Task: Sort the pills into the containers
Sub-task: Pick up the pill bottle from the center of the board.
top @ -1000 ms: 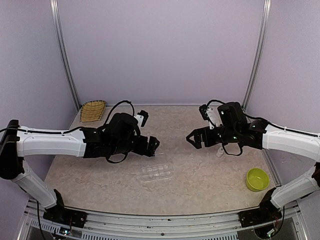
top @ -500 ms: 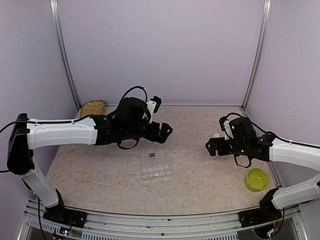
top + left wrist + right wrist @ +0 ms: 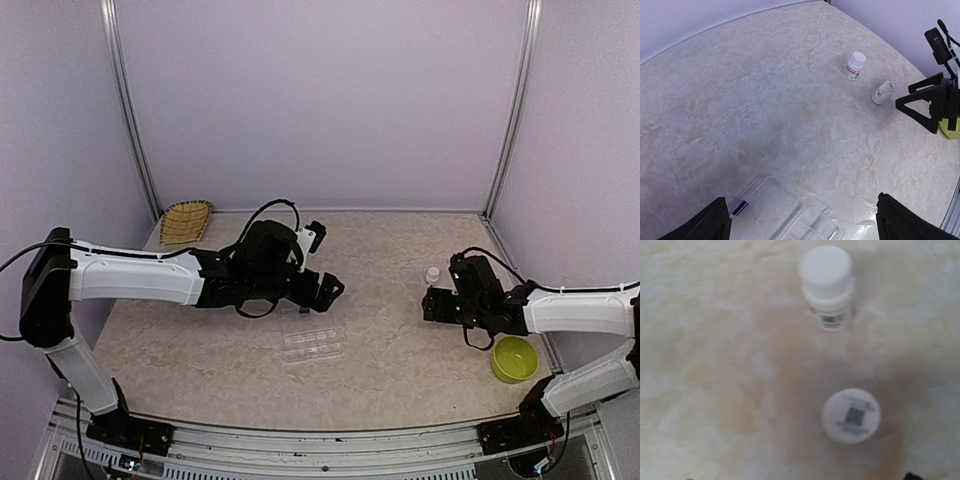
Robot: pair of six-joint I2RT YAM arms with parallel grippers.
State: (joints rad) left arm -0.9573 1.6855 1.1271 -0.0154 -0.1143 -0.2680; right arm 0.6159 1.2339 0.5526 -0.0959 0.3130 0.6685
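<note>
The clear organizer box (image 3: 313, 345) lies flat at the table's middle, its lid open; its cells also show in the left wrist view (image 3: 812, 225). No pills can be made out. My left gripper (image 3: 328, 290) is open wide and empty, hovering just behind the box, with the box between its fingers (image 3: 710, 225) in its wrist view. My right gripper (image 3: 430, 303) is open and empty, just in front of two small white bottles (image 3: 855, 65) (image 3: 883, 92). In the right wrist view one bottle (image 3: 826, 287) stands at the top and the other (image 3: 850, 415) shows a round end with a code label.
A yellow-green bowl (image 3: 514, 358) sits at the right front, close to the right arm. A woven basket (image 3: 186, 221) sits at the back left corner. A small blue tab (image 3: 740, 207) marks the box lid's edge.
My left gripper has swung right and then come forward, down toward the box. My right gripper has moved right and down toward the white bottles.
</note>
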